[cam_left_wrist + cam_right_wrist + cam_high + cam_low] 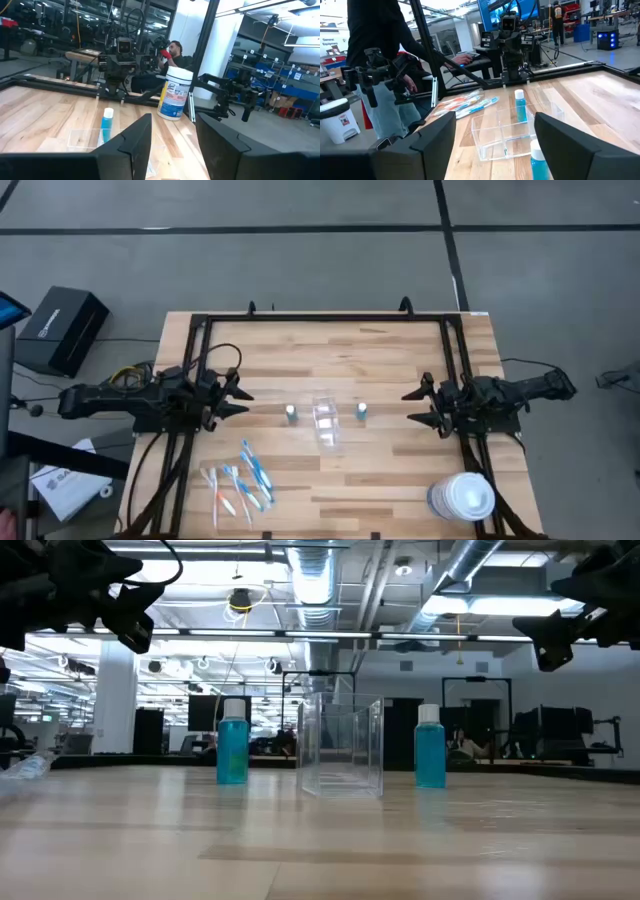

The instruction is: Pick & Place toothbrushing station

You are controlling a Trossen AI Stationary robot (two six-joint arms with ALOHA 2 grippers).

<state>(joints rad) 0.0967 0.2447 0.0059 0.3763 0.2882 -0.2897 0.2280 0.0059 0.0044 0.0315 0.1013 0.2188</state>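
Observation:
A small clear plastic cup [326, 418] stands upright at the table's middle, between two small teal tubes [291, 413] [362, 412] that also stand upright. Several blue, white and orange toothbrushes [240, 480] lie flat at the near left. My left gripper [243, 402] hovers open above the table, left of the left tube. My right gripper [410, 407] hovers open, right of the right tube. In the low view the cup [342, 745] and tubes [232, 748] [430, 746] stand in a row. Both grippers are empty.
A big round white-lidded tub [462, 497] stands at the near right corner. A black frame rail [325, 318] runs along the far edge and both sides. A person [380, 60] stands beyond the table's left side.

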